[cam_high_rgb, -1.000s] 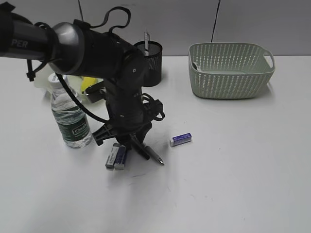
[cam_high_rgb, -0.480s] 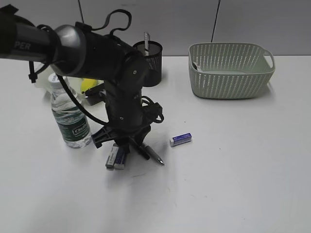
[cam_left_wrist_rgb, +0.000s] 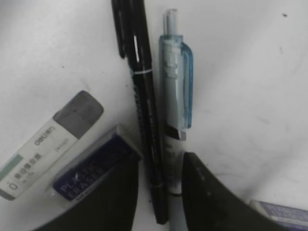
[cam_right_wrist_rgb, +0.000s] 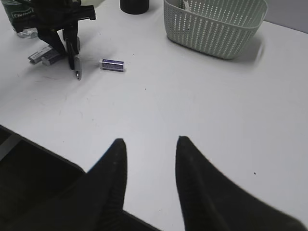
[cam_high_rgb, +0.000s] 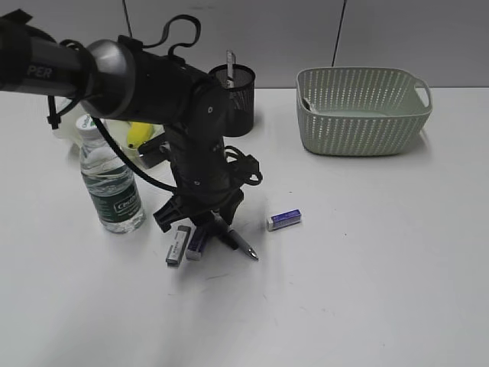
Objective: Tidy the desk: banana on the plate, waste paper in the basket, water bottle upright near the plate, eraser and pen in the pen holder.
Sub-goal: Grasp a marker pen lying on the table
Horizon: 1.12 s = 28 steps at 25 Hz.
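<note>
Jaws parted over two pens on the desk, the left gripper grasps nothing; right gripper idles agape; water bottle upright, erasers still loose.

Grey panelled wall spans top of frame. Dark vert. seam upper centre-right; second seam upper left. Rt wrist view: dark area lower left, content indiscernible.
</note>
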### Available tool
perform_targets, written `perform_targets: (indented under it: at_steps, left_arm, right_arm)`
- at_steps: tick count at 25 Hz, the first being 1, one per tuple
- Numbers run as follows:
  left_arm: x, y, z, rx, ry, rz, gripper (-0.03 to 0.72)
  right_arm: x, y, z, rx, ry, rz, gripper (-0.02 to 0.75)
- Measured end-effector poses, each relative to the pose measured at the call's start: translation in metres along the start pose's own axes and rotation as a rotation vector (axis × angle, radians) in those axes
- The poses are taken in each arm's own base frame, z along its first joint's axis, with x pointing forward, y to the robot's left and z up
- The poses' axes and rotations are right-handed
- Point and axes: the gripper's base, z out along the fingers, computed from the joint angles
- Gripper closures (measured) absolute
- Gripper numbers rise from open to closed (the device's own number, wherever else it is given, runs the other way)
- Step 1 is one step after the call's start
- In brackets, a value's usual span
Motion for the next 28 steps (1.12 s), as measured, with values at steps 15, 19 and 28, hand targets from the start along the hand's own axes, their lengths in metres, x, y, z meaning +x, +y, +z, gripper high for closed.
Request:
perform_targets:
  at_steps: [15,19,28]
  left_arm:
    - [0.0009,0.0053,-0.0007,-0.066,0.012,0.034,0.444]
    - [0.0008,0.0043,-0.0006,-0.055,0.011,0.033,0.444]
    - [-0.0078,0.0039,-0.0004,-0.027,0.028,-0.015,0.444]
  right_arm:
    - [0.0,0.0,0.0,0.0,0.0,0.0,0.451]
    - [0.0,0.0,0.0,0.0,0.0,0.0,0.451]
    - [0.0,0.0,0.0,0.0,0.0,0.0,0.451]
